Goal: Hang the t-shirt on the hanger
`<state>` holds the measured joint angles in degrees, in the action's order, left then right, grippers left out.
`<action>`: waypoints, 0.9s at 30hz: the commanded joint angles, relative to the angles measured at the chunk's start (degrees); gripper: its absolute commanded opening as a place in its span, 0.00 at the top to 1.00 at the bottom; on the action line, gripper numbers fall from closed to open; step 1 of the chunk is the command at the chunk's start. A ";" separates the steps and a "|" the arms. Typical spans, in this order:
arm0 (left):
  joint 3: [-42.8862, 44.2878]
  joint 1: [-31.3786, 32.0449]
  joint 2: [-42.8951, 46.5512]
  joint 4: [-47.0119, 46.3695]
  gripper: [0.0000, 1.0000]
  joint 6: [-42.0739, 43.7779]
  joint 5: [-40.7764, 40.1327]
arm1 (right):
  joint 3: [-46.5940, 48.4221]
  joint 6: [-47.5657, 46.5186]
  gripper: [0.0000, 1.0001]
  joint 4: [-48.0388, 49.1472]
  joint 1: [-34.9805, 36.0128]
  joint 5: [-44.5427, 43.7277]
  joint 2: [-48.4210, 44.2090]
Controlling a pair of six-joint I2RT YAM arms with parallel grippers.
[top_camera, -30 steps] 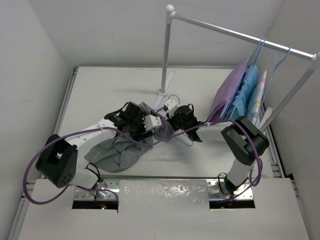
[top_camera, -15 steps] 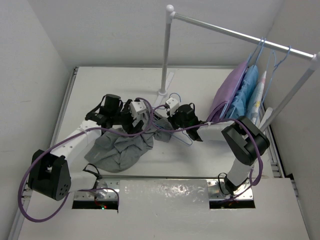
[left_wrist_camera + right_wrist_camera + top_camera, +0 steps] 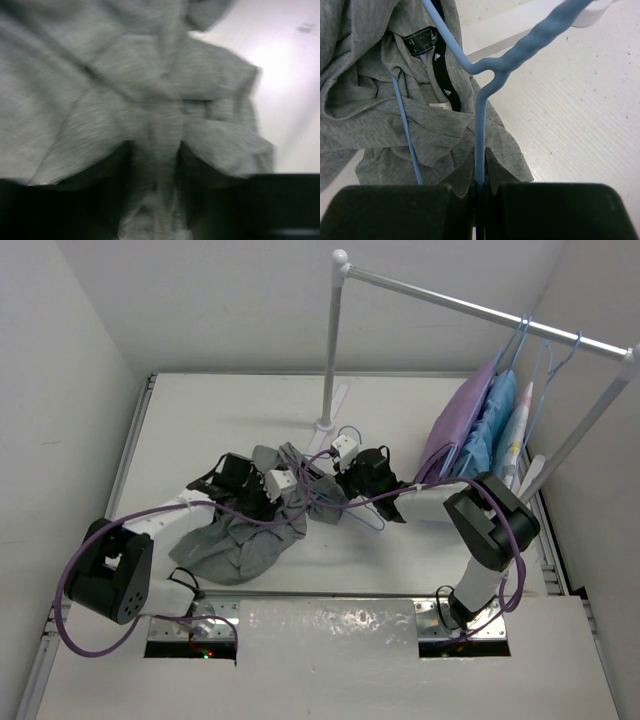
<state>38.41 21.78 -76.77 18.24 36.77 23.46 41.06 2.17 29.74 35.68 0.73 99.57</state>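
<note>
The heather-grey t-shirt (image 3: 240, 540) lies crumpled on the table, one part pulled up toward the middle. My left gripper (image 3: 290, 490) is closing on a fold of it; grey cloth fills the left wrist view (image 3: 150, 85) and runs between the jaws (image 3: 155, 200). My right gripper (image 3: 338, 478) is shut on the pale-blue wire hanger (image 3: 368, 520). In the right wrist view the hanger (image 3: 480, 120) rises from between the closed jaws (image 3: 480, 182). Its other wire runs down under the shirt's collar area (image 3: 370, 100), next to the black neck label.
A white clothes rail stands at the back, its pole (image 3: 330, 340) and base just behind the grippers. A purple garment (image 3: 465, 420) and a light-blue garment (image 3: 500, 405) hang at the right end. Walls close in on the left and the right.
My left arm swung left and back, then returned toward the middle, with its jaws open. The right arm and the hanger have stayed put.
</note>
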 commanded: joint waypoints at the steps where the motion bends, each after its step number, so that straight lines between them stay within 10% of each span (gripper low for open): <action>1: -0.97 0.11 0.83 -8.55 0.70 -3.09 -9.71 | 0.69 0.20 1.00 3.13 -0.35 1.37 -2.63; 3: -1.50 -0.16 2.94 -11.46 1.00 -5.21 -14.04 | 0.34 0.02 1.00 3.66 -0.35 1.64 -2.80; 18: 22.57 -10.25 4.44 3.48 1.00 -6.11 -26.26 | -3.00 -5.34 1.00 3.75 -0.35 4.10 -7.63; 27: 18.90 -16.59 2.51 -2.68 0.99 -1.62 -36.46 | -5.63 -2.79 1.00 9.46 0.09 10.86 -7.64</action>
<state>58.65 6.28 -74.06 18.81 33.87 -8.16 35.79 -2.07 33.21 35.66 8.12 93.14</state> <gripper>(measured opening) 0.008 0.009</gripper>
